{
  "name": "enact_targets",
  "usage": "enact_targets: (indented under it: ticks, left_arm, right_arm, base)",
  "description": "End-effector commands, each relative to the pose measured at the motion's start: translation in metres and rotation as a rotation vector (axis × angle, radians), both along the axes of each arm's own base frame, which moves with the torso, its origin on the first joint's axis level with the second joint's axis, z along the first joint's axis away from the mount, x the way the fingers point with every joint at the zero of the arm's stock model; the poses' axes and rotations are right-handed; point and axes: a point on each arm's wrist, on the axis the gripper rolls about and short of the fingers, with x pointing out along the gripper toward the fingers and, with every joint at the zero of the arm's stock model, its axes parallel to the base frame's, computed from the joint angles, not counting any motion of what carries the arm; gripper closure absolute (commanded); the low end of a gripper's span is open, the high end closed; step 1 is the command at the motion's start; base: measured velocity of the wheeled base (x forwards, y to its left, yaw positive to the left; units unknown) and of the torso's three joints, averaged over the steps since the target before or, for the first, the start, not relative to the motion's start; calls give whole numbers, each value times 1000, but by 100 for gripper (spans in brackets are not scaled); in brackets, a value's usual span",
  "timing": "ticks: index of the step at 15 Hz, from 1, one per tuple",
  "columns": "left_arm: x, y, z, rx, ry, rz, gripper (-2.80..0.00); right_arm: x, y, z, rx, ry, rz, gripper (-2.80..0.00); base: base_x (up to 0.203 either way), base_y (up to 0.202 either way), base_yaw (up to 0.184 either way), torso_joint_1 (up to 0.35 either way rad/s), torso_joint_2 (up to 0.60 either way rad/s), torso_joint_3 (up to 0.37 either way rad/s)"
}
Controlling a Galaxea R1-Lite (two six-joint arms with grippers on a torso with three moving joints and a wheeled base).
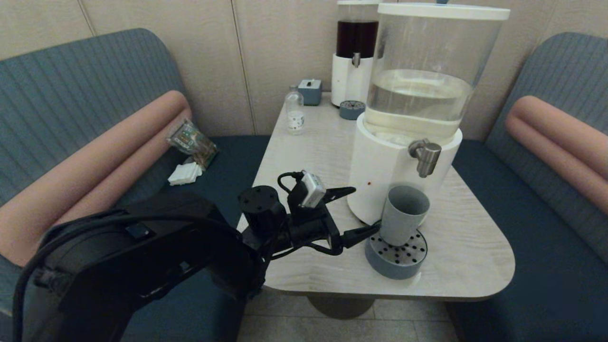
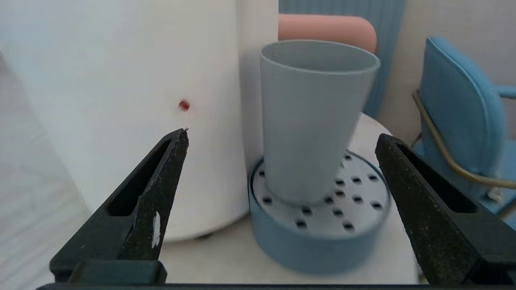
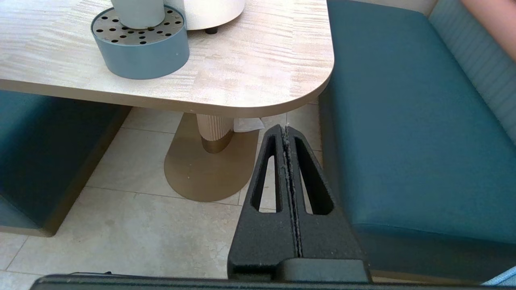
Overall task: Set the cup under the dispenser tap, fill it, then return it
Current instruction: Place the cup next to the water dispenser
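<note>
Grey-blue cup (image 1: pixel 403 214) upright on the perforated metal top of a round grey-blue drip tray (image 1: pixel 396 256), directly beneath the brushed-steel dispenser tap (image 1: pixel 426 157), with a clear gap between rim and spout. Cup base toward the back of the tray, close against the white base of the large dispenser (image 1: pixel 380 175); clear tank above holding pale liquid to about the halfway mark. Inside of the cup not visible enough to tell any fill level.

Left gripper (image 1: pixel 361 211) low over the table (image 1: pixel 308 156), just left of the cup, fingers spread wide. In the left wrist view, gripper (image 2: pixel 282 141) opening toward the cup (image 2: pixel 312 117), one fingertip (image 2: pixel 177 141) in front of the white dispenser wall beside a small red dot (image 2: pixel 184 105), the other out past the far edge of the tray (image 2: pixel 318 237); neither finger touching the cup.

Right gripper (image 3: pixel 286 133) parked below table height beside the teal bench seat (image 3: pixel 403 121), fingers pressed together over the tiled floor (image 3: pixel 133 217) near the table pedestal (image 3: pixel 213 129). Tray (image 3: pixel 141 52) and bottom of the cup (image 3: pixel 138 12) visible from there on the table edge.

Farther back on the table: a smaller dispenser (image 1: pixel 354 57) with dark liquid, a second small drip tray (image 1: pixel 352 109) before it, a small clear bottle (image 1: pixel 295 114) with white label, and a small blue-grey box (image 1: pixel 310 91). On the left bench, a snack packet (image 1: pixel 192 142) and folded white napkins (image 1: pixel 185 174).
</note>
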Motion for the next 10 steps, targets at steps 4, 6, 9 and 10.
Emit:
enact_targets:
  ticks: [4,6,9,10]
  left_arm:
    - [6,-30,-13,-2,0,-28,-280]
    - [4,-35,-13,1,5,-38,-280]
    - [0,-42,-14,1,7,-52,-280]
    - [0,-44,-16,4,12,-55,-280]
  right_arm:
    - [0,0,0,0,2,1,0]
    - [0,0,0,0,2,1,0]
    - [0,0,0,0,2,1,0]
    - [0,0,0,0,2,1,0]
  base:
    - [0,0,0,0,0,0]
    - [0,0,0,0,0,0]
    - [0,0,0,0,0,0]
    - [0,0,0,0,0,0]
